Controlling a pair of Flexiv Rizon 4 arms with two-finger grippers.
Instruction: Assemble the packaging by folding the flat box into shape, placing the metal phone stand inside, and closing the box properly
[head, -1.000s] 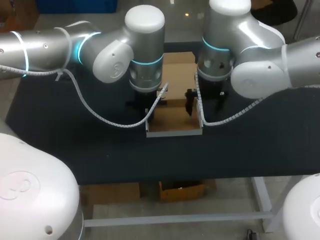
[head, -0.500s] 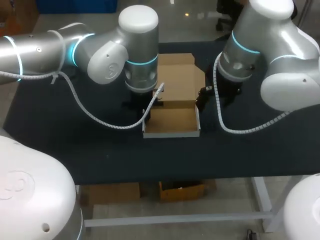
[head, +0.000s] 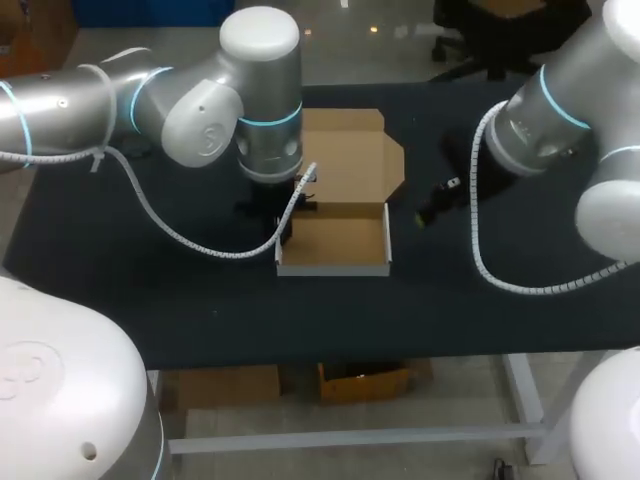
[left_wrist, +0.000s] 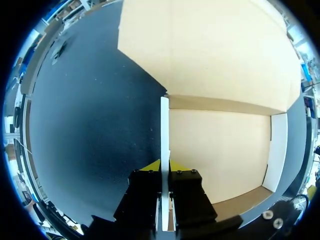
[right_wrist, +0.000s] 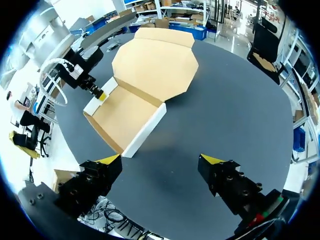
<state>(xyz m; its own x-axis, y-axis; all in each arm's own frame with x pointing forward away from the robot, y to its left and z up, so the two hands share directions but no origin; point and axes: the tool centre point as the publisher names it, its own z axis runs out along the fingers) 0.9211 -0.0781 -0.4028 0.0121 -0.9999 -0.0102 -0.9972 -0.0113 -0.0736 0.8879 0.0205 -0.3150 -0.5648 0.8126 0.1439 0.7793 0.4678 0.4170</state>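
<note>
Your left gripper (head: 290, 213) stays clenched on the left wall (left_wrist: 164, 125) of the box (head: 335, 240), the white panel upright between its fingers. Your right gripper (head: 432, 205) has drawn away from the opposite wall and hangs released and empty well off to the side, so the folding looks done and fetching the stand is likely next. The head and right wrist views show the whole box, its lid (right_wrist: 155, 62) lying flat; no phone stand appears in any view.

I can read no text, number or label in any of my views. The box (head: 335, 243) shows only plain brown cardboard and plain white walls. A faint emblem (head: 207, 140) on my left arm (head: 90, 95) is too blurred to make out.
</note>
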